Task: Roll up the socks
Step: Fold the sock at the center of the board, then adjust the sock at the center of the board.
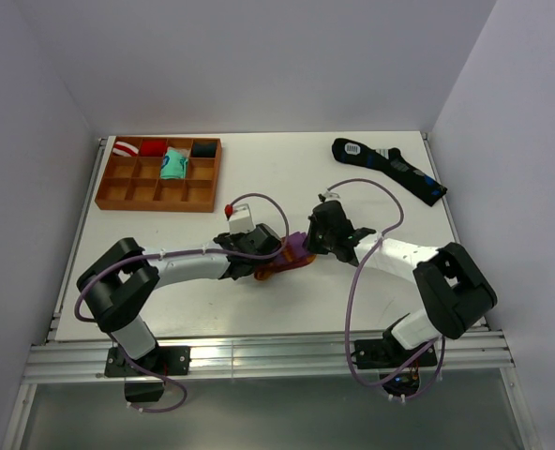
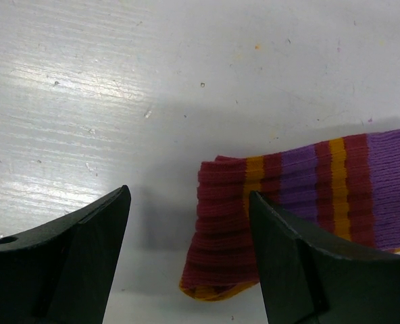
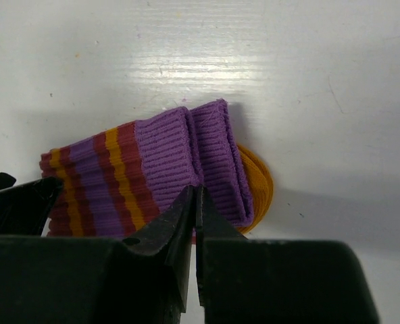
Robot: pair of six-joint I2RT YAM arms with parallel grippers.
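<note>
Socks [image 1: 285, 260] were sitting on the table [image 1: 259, 169] on the near side of the wooden tray [image 1: 104, 192] and off to its right, well apart from it. Looked like a maroon pair with orange bands and a purple cuff, already folded over on itself into a loose fat fold, not a tight roll.

Right gripper [image 3: 194, 192] was closed all the way, both tips pressed together right at the crease between the 2 purple cuff layers. Honestly couldn't tell from the wrist view if it had any fabric nipped or had just shut against the knit. My guess is it was there to pin the cuff end so the fold didn't spring open.

Left gripper [image 2: 190, 202] was wide open and holding nothing, 1 finger [image 2: 301, 263] over the striped end, the other on bare table, straddling the maroon edge. Probably lined up to grab that end next.

Around it: 4 rolled bundles [image 1: 173, 164] in the tray's back row, and a long black sock [image 1: 388, 169] far to the tray's right. Nothing blocked the work, though the 2 arms were crowded close over 1 small sock.
</note>
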